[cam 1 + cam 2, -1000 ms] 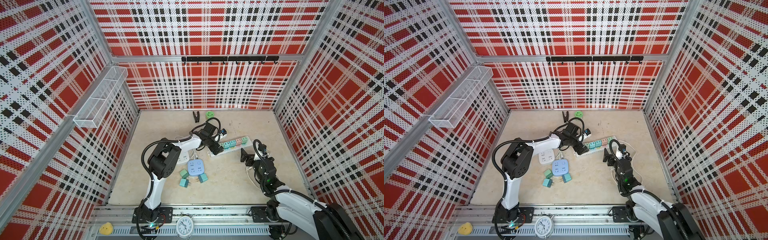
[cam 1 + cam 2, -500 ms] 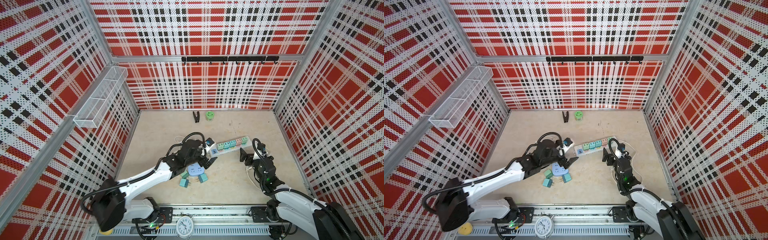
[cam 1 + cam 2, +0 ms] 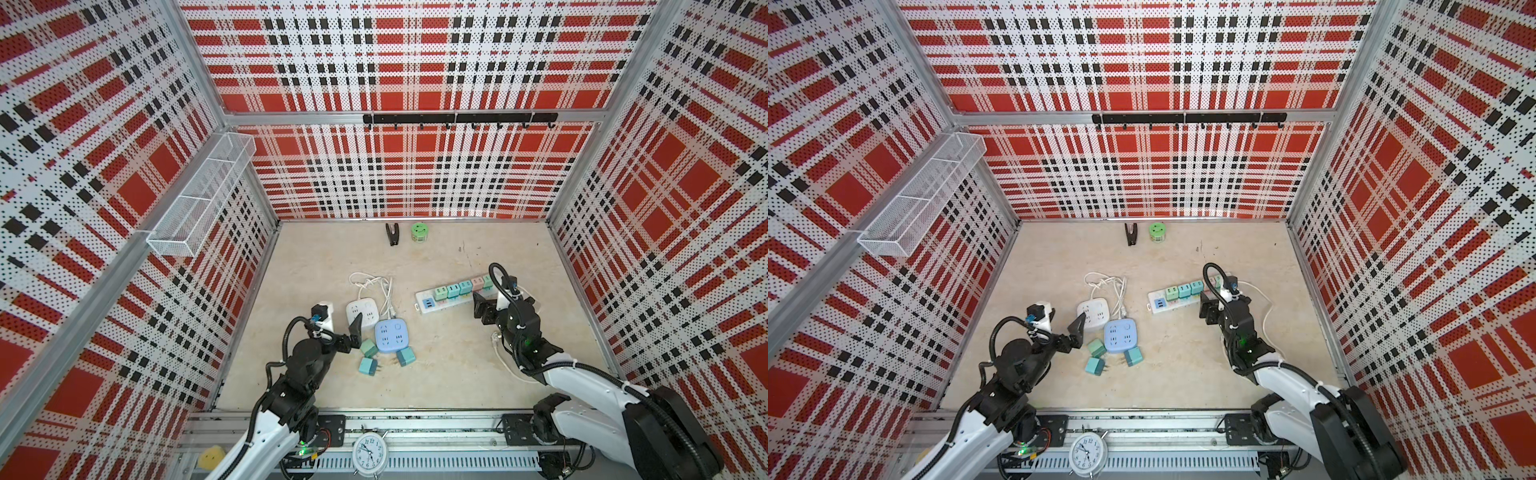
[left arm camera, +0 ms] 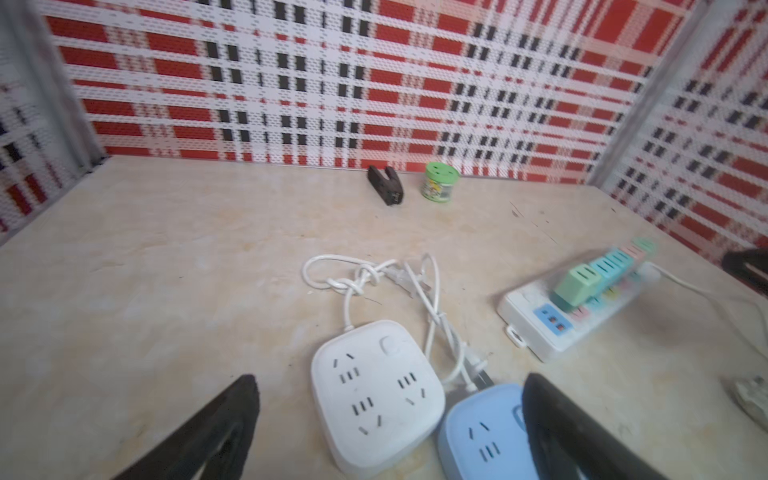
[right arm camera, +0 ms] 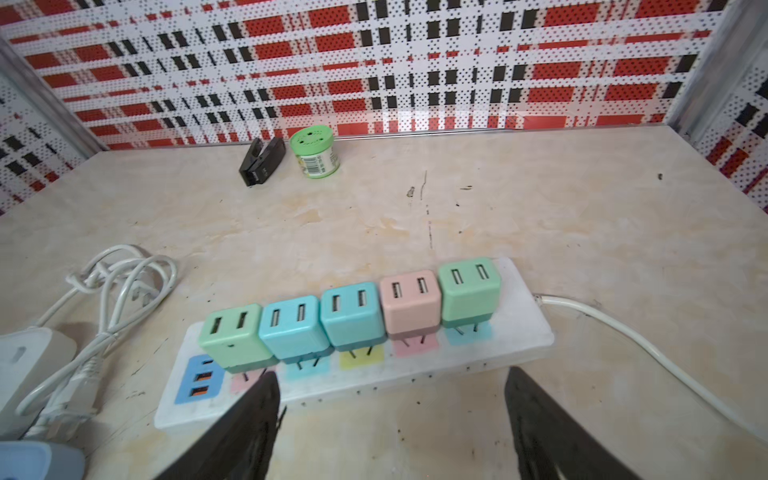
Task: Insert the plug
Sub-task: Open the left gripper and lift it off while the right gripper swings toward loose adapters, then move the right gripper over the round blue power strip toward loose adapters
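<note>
Three loose teal plugs [image 3: 368, 367] lie on the table [image 3: 332, 257], touching or just beside the blue socket [image 3: 390, 336]. Five more sit in the strip [image 5: 519, 328]. Left gripper [image 4: 390, 380] by the white socket [image 4: 374, 395], jaws spread, empty; right gripper [image 5: 390, 374] just beside the strip, jaws spread, empty.

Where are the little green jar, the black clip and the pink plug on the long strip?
Small green round jar [image 5: 311, 139], right wrist view, on its lid.
Black plastic clip [image 5: 261, 163], right wrist view, mid-body.
Pink cube-shaped plug [image 5: 410, 309], right wrist view, front face.
</note>
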Controlling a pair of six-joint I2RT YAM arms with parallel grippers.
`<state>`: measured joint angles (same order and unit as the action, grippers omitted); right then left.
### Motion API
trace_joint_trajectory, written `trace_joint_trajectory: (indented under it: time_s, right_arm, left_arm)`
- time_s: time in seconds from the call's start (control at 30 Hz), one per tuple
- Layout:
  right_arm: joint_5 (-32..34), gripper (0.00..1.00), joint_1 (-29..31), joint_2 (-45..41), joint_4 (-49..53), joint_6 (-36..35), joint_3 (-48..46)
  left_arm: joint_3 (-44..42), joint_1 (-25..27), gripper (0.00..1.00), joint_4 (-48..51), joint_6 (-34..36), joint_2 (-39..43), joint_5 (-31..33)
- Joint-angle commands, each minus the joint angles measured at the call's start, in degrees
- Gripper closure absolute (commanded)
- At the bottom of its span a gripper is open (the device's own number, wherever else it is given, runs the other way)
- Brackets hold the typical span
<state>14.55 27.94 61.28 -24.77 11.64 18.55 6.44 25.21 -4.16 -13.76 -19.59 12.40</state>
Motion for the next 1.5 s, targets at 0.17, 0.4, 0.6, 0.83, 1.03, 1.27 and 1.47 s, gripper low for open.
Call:
trace_joint_trajectory:
  time_s: [0.17, 0.4, 0.6, 0.83, 1.03, 1.27, 1.47]
  right_arm:
    - [3.84, 0.18, 11.17, 2.18, 10.18, 2.04, 9.18]
    - [7.55, 0.19, 20.91, 11.18, 10.84, 0.49, 17.20]
    - [8.32, 0.19, 26.07, 21.56, 13.88, -0.48, 25.79]
    - [8.10, 0.19, 29.54, 30.64, 18.94, -0.91, 34.40]
    - [5.40, 0.19, 29.60, 35.84, 20.91, -0.06, 39.21]
    - [2.26, 0.19, 29.55, 41.25, 24.73, 1.30, 44.77]
    - [0.19, 0.19, 29.59, 46.01, 26.58, 1.52, 49.19]
  left_arm:
    - [-3.39, -5.82, 0.01, -7.53, -12.78, -6.91, 7.14]
    - [-0.45, -6.51, 0.01, -9.78, -15.12, -18.79, 8.96]
    - [1.12, -6.59, 0.01, -9.80, -15.02, -22.68, 7.23]
    - [0.67, -6.83, 0.01, -9.98, -15.68, -21.81, 7.29]
    - [0.85, -7.22, 0.01, -9.95, -15.85, -22.60, 6.41]
    - [0.90, -7.37, 0.01, -9.95, -16.04, -22.86, 6.15]
    - [0.96, -7.45, 0.01, -9.92, -16.32, -22.95, 6.01]
